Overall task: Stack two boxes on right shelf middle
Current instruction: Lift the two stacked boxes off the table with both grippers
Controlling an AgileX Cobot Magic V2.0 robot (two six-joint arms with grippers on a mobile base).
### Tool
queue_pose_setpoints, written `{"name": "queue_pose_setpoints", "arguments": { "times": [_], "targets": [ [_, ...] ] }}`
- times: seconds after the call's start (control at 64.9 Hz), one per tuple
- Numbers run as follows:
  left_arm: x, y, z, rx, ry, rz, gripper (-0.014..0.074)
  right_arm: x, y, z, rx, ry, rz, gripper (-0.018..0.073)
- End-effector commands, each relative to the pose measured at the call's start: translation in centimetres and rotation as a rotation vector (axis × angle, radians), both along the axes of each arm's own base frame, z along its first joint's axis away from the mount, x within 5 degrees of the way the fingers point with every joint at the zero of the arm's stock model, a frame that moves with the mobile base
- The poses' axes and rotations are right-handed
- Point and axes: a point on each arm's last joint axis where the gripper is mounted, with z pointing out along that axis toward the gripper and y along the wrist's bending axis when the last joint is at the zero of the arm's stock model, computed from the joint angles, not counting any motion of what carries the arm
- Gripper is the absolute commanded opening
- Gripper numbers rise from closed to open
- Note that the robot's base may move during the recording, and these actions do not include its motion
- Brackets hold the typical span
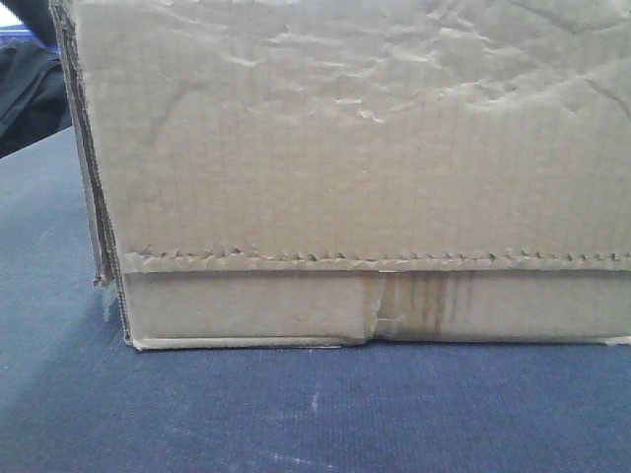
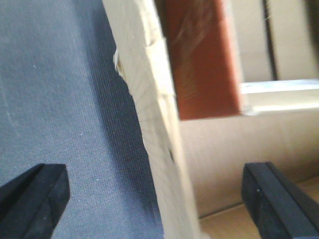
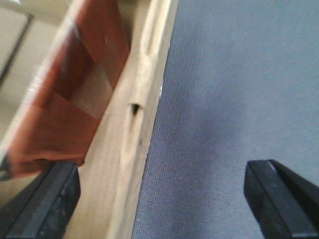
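A plain, wrinkled brown cardboard box (image 1: 375,148) fills the front view. It has a serrated flap edge (image 1: 345,261) and a yellowed tape strip (image 1: 424,305), and it stands on blue cloth (image 1: 296,414). My left gripper (image 2: 159,199) is open and straddles the box's left wall (image 2: 149,99), with one finger (image 2: 35,194) over the cloth and the other (image 2: 279,199) inside the box. My right gripper (image 3: 159,199) is open and straddles the right wall (image 3: 139,124), with one finger (image 3: 45,204) inside and the other (image 3: 279,194) outside. The shelf and a second box are out of view.
A glossy red-brown panel (image 2: 199,59) lies inside the box top and also shows in the right wrist view (image 3: 65,109). A black object (image 1: 30,89) sits beyond the box's left corner. The blue cloth (image 2: 55,89) runs along both sides of the box.
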Motion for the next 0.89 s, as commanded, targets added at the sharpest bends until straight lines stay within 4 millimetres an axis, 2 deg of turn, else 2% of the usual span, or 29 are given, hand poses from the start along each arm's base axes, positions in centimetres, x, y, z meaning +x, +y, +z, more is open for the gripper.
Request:
{"name": "queue_pose_setpoints", "arguments": {
  "times": [0.0, 0.123, 0.17, 0.216, 0.293, 0.324, 0.401, 0.416, 0.678, 0.879],
  "targets": [
    [0.5, -0.4, -0.9, 0.013, 0.017, -0.003, 0.0599, 0.7, 0.1, -0.4, -0.012, -0.001, 0.007, 0.0569],
    [0.9, -0.6, -1.8, 0.027, 0.048, -0.003, 0.0596, 1.3, 0.2, -1.2, -0.015, 0.015, 0.006, 0.0534],
    [1.0, -0.6, -2.0, 0.026, 0.062, 0.011, 0.0571, 1.4, 0.3, -1.3, -0.015, 0.015, 0.005, 0.0469],
    [1.0, -0.6, -2.0, 0.024, 0.065, 0.019, 0.0503, 1.5, 0.3, -1.3, -0.015, 0.013, 0.005, 0.0383],
    [1.0, -0.5, -2.0, 0.029, 0.063, 0.021, 0.0328, 1.5, 0.3, -1.2, -0.014, 0.011, 0.005, 0.0184],
    [1.0, -0.5, -2.0, 0.030, 0.062, 0.022, 0.0238, 1.5, 0.3, -1.2, -0.014, 0.011, 0.005, 0.0071],
    [1.0, -0.5, -2.0, 0.030, 0.062, 0.022, -0.0057, 1.5, 0.3, -1.2, -0.015, 0.013, 0.005, -0.0157],
    [1.0, -0.5, -2.0, 0.030, 0.062, 0.022, -0.0115, 1.5, 0.3, -1.2, -0.015, 0.013, 0.005, -0.0167],
    [0.8, -0.5, -1.8, 0.020, 0.059, 0.039, -0.0111, 1.3, 0.2, -1.0, -0.014, 0.009, 0.005, -0.0153],
    [-0.3, 0.2, 0.9, -0.004, -0.026, 0.042, -0.0111, -0.2, -0.1, 1.2, 0.003, -0.078, 0.003, -0.0153]
  ]
}}
